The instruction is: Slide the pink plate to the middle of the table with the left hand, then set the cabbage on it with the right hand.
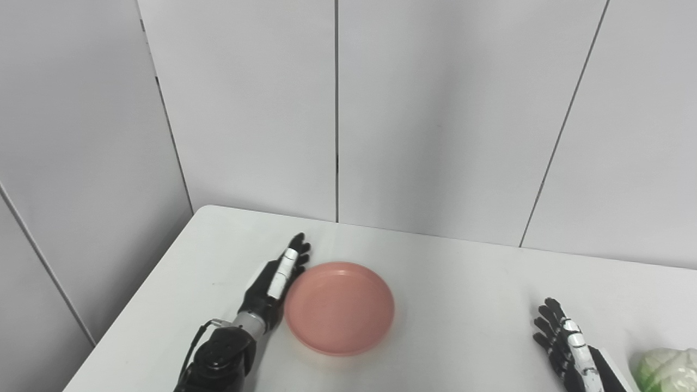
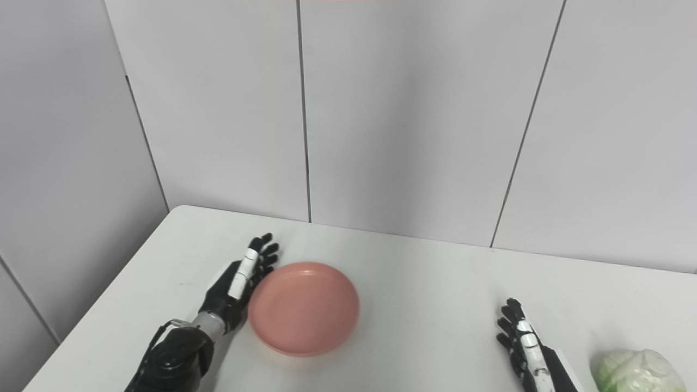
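Nearest the robot, the pale green, crinkled cabbage (image 2: 637, 371) lay at the table's front edge, just beside the outer side of the black-and-white right hand (image 2: 523, 343), apart from it. That hand held nothing; its fingers were spread and pointed away across the white table (image 2: 435, 294).

A little farther out, the black left hand (image 1: 275, 283) stood on edge with fingers extended and apart, gripping nothing, its palm side resting against the left rim of the shallow round pink plastic plate (image 1: 340, 307). The plate sat immediately to the inner side of that hand, flat on the table, left of the table's middle and well apart from the right hand. Beyond the left fingertips lay bare tabletop, then the grey panelled wall (image 1: 435, 109).

By my judgement the sliding step was under way and unfinished. The risks came from the contact being one-sided: a push applied off the plate's centre line could spin or steer it toward the far edge rather than the middle, and a smooth light plate could skate past the middle if shoved hard. A palm riding over the low rim could tip it. Later, the cabbage sat so close to the front edge that a clumsy reach by the right hand could nudge it off.
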Motion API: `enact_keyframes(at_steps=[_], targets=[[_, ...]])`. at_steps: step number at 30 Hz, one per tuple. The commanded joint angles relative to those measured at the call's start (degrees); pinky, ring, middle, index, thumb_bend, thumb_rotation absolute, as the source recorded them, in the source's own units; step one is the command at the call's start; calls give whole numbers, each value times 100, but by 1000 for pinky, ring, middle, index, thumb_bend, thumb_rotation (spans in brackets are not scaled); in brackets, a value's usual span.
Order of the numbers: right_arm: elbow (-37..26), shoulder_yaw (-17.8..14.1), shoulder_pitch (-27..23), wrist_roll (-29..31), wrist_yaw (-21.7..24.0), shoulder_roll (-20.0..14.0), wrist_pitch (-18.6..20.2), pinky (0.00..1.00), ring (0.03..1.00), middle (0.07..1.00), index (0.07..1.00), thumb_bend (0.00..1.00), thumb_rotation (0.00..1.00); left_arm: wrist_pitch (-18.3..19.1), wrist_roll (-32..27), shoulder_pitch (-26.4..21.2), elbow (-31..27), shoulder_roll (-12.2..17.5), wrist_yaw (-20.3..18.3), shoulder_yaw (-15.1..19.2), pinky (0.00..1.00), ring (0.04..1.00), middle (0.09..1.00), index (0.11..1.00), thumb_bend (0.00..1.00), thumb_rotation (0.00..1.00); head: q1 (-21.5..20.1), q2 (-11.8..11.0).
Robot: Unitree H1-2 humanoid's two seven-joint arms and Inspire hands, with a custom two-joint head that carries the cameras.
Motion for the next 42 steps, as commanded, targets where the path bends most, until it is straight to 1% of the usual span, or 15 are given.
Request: enact_keyframes(at_steps=[1,3,7,9,11,13,16,17,20,22,26,29,34,38,42], targets=[[-80,49,63,-96,-35,24,-13,1000,1000,1000,1000,376,1000,99,110,55,-35,-188,-281,-251,951,965,968,977,785,1000,-45,12],[-99,51,68,-66,-39,40,13,1000,1000,1000,1000,377,1000,-25,172,54,65,-201,-399,-355,973,972,979,985,761,1000,-94,20],[-168,57,65,8,-67,76,186,1000,1000,1000,1000,379,1000,-167,155,43,272,-277,-640,-483,998,995,998,999,774,1000,-219,40],[-171,67,63,-1,-89,91,202,1000,1000,1000,1000,381,1000,-216,198,58,307,-320,-684,-547,1000,999,1000,1000,787,1000,-287,49],[-172,82,67,-34,-120,113,188,1000,1000,1000,1000,386,1000,-275,252,79,324,-355,-672,-592,978,981,991,995,793,1000,-350,54],[-164,127,67,-115,-138,105,155,1000,1000,1000,1000,391,1000,-237,303,150,212,-443,-616,-646,957,968,981,982,788,1000,-399,61],[-138,168,68,-209,-178,109,79,1000,1000,1000,1000,386,1000,-289,256,254,113,-546,-684,-690,938,963,973,968,765,1000,-510,78],[-119,174,66,-212,-167,110,39,1000,1000,1000,1000,384,1000,-281,260,282,77,-570,-684,-697,936,962,971,966,764,1000,-510,78],[-145,167,57,-210,-221,159,173,1000,998,1000,1000,402,1000,-306,233,397,-17,-693,-673,-718,916,961,971,958,767,1000,-609,95],[-142,198,59,-275,-237,160,139,1000,993,1000,1000,412,1000,-413,267,459,-38,-762,-633,-721,930,965,977,965,799,1000,-647,99],[-195,240,59,-422,-390,205,236,1000,977,992,1000,439,1000,-593,75,593,-57,-996,-598,-611,967,985,997,994,807,1000,-750,113],[-126,264,54,-408,-322,193,118,1000,983,998,1000,456,1000,-686,-46,689,-92,-1121,-622,-576,987,998,1000,1000,816,1000,-833,126],[-93,305,48,-416,-286,172,78,1000,993,1000,1000,466,1000,-879,-60,765,-31,-1165,-628,-568,1000,1000,1000,1000,836,1000,-894,143],[-146,292,60,-369,-310,192,171,1000,997,1000,1000,463,1000,-946,-24,782,16,-1177,-613,-568,1000,1000,1000,1000,848,1000,-926,162],[-167,302,55,-414,-351,193,217,1000,987,998,1000,469,1000,-1059,8,785,47,-1168,-601,-568,1000,1000,1000,1000,835,1000,-970,176]])
